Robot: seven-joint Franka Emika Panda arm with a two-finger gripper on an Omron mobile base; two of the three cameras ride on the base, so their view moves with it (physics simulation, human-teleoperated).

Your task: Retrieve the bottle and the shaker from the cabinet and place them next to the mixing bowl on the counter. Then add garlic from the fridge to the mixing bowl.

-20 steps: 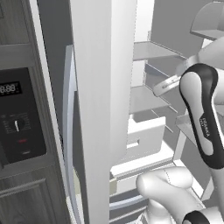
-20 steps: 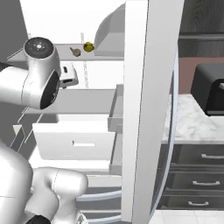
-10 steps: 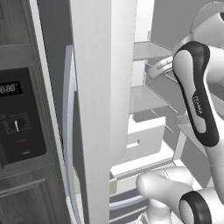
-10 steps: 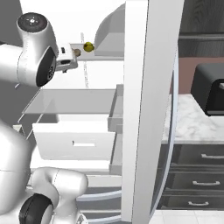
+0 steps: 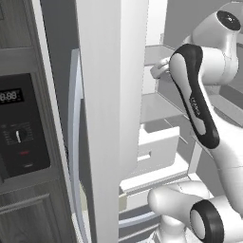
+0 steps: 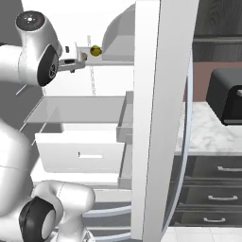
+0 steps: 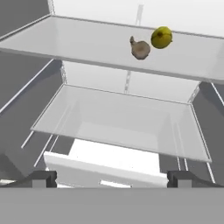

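Observation:
The garlic, a pale brown bulb, lies on the upper glass shelf of the open fridge, just left of a yellow lemon. In the hand view my gripper is open, its fingertips far apart and empty, still short of the bulb. From the right base view the gripper hovers at shelf height right beside the garlic, with the lemon behind. From the left base view the gripper is partly hidden by my arm. The bottle, the shaker and the mixing bowl are out of view.
The open fridge door stands to the right of my arm. Below the upper shelf are a second glass shelf and a white drawer. A black appliance sits on the marble counter. An oven panel is at the left.
The arm has risen, bringing the open gripper from below the upper shelf up to its level and close to the garlic. The garlic and lemon have not moved.

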